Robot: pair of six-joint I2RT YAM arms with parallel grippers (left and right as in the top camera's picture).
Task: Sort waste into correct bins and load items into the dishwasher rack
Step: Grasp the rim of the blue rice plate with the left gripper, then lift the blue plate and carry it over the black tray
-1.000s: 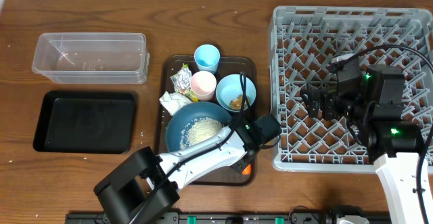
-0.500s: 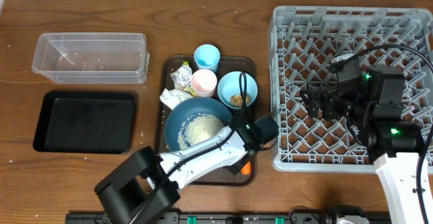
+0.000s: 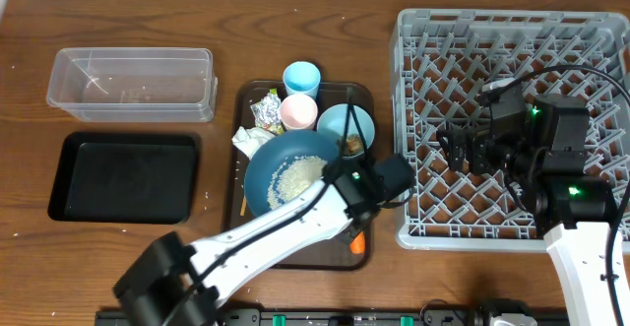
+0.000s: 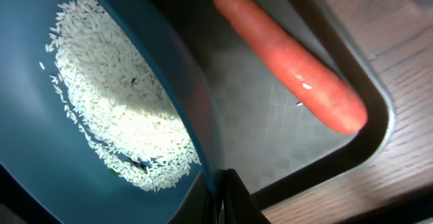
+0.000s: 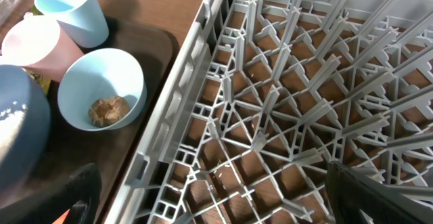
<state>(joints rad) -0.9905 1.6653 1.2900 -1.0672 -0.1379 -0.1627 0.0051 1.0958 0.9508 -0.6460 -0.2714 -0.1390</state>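
- Plainly, the left gripper [image 4: 220, 198] is clamped on the rim of the dark blue bowl [image 4: 40, 153] at the bottom centre of its wrist view.
- White rice [image 4: 115, 95] lies inside the bowl.
- Just right of the bowl, an orange carrot [image 4: 291, 68] lies on the dark brown tray [image 4: 270, 136].
- The right gripper [image 3: 458, 149] hangs with its jaws spread wide over the grey rack [image 3: 423, 31], at the right of the overhead frame.
- At the upper left of its wrist view stand the light blue bowl [image 5: 101, 82] holding brown scraps [image 5: 108, 110], the pink cup [image 5: 30, 41] and the light blue cup [image 5: 71, 7].
- The clear tub [image 3: 133, 82] and the black tray [image 3: 123, 176] sit at the overhead frame's left, close together.
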